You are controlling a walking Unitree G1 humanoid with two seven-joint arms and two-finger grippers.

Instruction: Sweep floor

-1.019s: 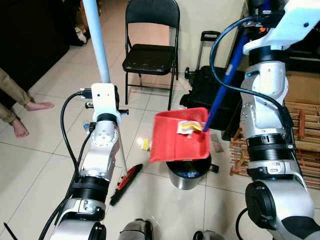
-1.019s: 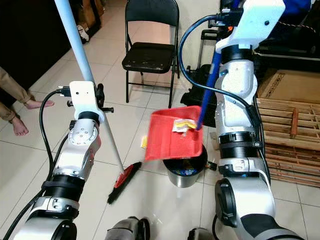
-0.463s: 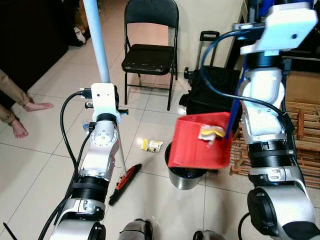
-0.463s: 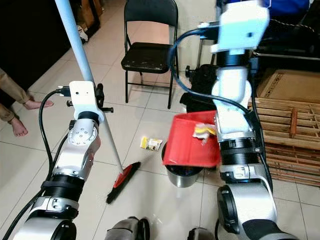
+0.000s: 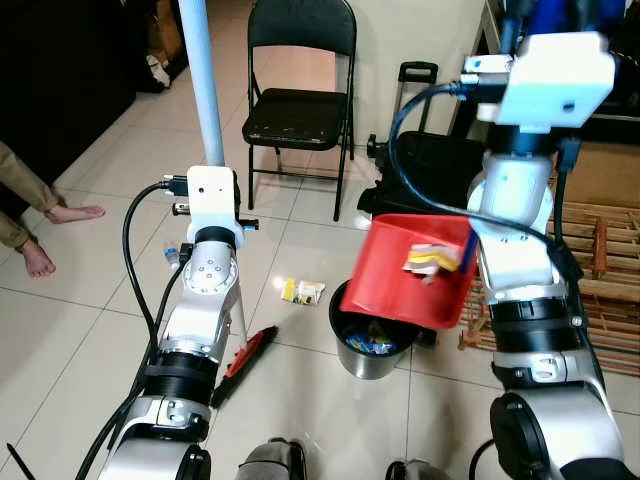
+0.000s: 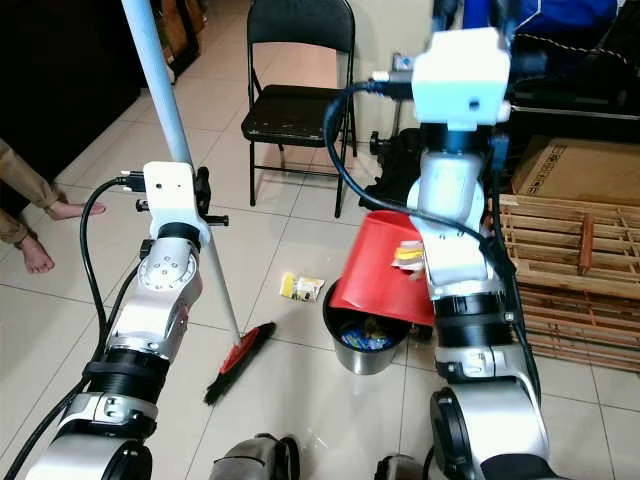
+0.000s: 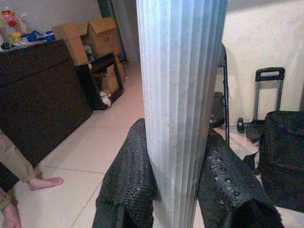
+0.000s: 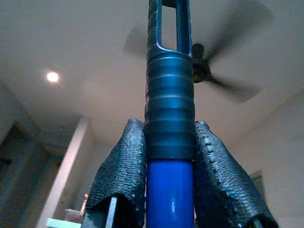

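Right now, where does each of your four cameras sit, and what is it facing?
Left eye: head, looking down at the red dustpan over the metal bin; both silver arms show.
Right eye: beside it, same scene, plus the yellow wrapper on the floor.
Left wrist: left gripper clamping the pale broom pole.
Right wrist: right gripper clamping the blue dustpan handle, facing the ceiling fan.
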